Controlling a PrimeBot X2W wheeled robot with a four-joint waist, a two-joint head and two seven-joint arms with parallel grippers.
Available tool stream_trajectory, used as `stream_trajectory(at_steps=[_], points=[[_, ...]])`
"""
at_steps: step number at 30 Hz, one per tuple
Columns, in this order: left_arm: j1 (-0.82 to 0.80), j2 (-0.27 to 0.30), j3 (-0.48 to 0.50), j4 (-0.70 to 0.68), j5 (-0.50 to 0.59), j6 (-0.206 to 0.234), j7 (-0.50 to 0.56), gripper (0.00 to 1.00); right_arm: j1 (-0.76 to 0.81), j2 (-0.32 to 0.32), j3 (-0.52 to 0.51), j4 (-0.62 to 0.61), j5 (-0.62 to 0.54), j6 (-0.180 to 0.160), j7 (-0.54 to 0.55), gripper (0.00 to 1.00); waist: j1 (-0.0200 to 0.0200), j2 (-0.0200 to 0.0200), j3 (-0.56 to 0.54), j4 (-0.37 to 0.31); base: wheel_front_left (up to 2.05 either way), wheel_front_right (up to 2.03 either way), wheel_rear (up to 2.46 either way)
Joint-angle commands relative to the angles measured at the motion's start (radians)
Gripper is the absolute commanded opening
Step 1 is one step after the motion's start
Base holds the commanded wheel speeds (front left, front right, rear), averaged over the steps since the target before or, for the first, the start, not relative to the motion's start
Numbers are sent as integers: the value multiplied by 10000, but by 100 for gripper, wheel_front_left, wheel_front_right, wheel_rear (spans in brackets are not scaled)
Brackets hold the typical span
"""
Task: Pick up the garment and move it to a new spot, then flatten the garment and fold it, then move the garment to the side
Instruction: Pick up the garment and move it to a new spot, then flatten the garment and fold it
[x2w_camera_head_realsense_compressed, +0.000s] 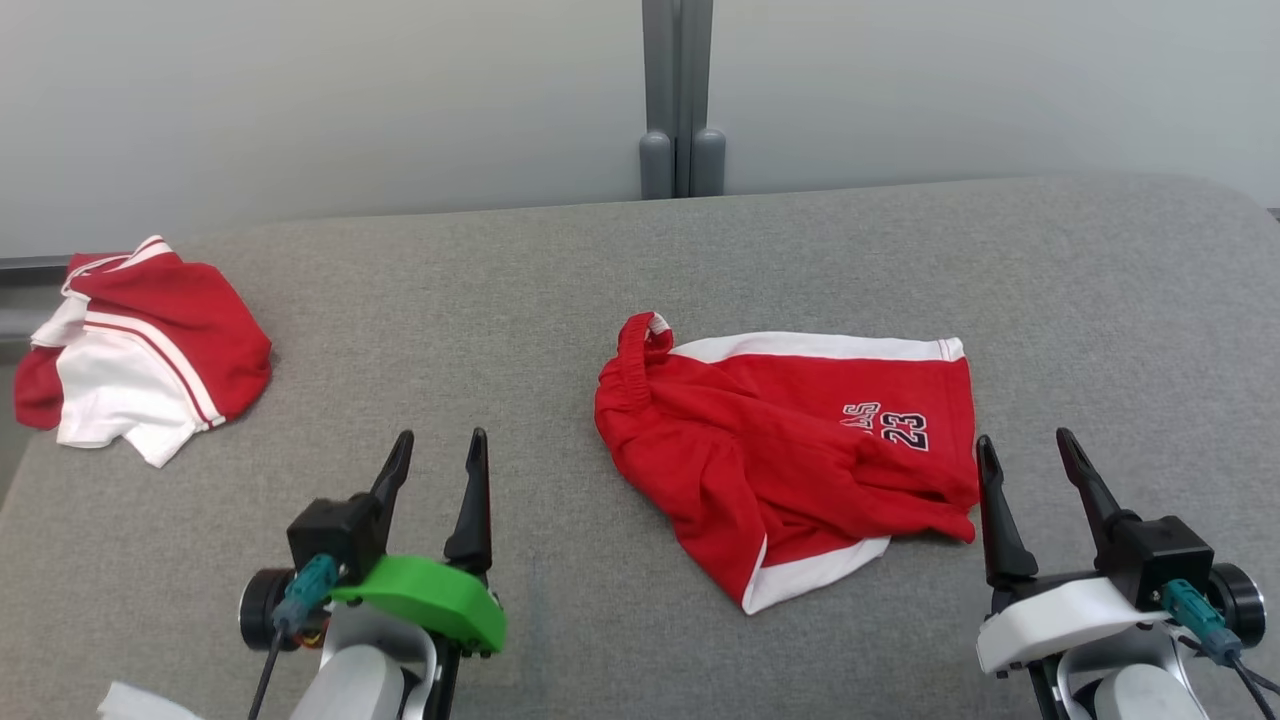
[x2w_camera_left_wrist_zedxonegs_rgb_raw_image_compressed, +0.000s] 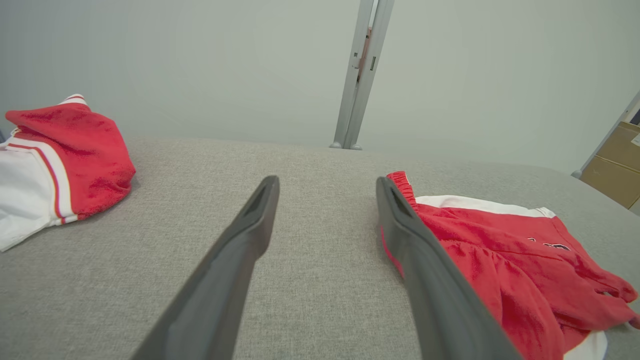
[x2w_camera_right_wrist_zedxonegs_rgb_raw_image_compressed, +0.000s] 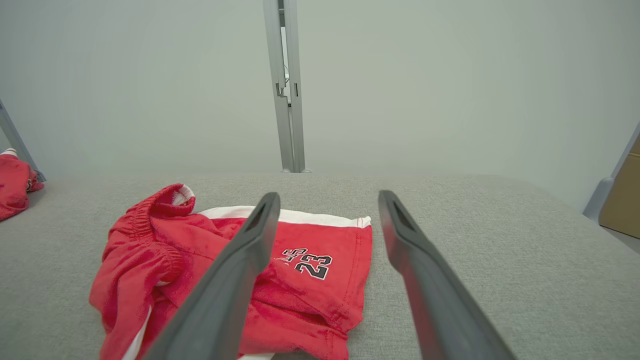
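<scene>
Red shorts (x2w_camera_head_realsense_compressed: 790, 450) crumpled on grey fabric surface (x2w_camera_head_realsense_compressed: 600, 260), right of centre; left gripper (x2w_camera_head_realsense_compressed: 441, 436), right gripper (x2w_camera_head_realsense_compressed: 1025, 437) both spread wide, holding nothing.

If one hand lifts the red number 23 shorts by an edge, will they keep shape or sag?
Probably floppy: the red shorts lie rumpled in soft folds, so a single pinch would likely leave them sagging. They look thin, so probably light. Pushed, they would likely bunch rather than slide on the textured grey surface.
</scene>
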Motion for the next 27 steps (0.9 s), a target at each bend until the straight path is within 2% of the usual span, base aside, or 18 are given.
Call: stream_trajectory(at_steps=[1, 5, 12, 27], points=[[438, -22, 222, -293, 255, 34, -6, 100, 227, -29, 22, -55, 60, -3, -32, 100, 1, 0, -128, 139, 0, 0, 0], [1368, -208, 855, -1019, 593, -30, -7, 100, 505, -27, 78, -109, 294, -3, -32, 100, 1, 0, -174, 163, 0, 0, 0], [2419, -437, 1287, -1637, 1168, -231, -7, 100, 874, -29, 262, -51, 699, -3, -32, 100, 1, 0, -243, 89, 0, 0, 0], [2644, -673, 1581, -1551, 1540, -440, -7, 100, 784, -27, 383, 55, 777, -3, -31, 100, 1, 0, -193, 40, 0, 0, 0]])
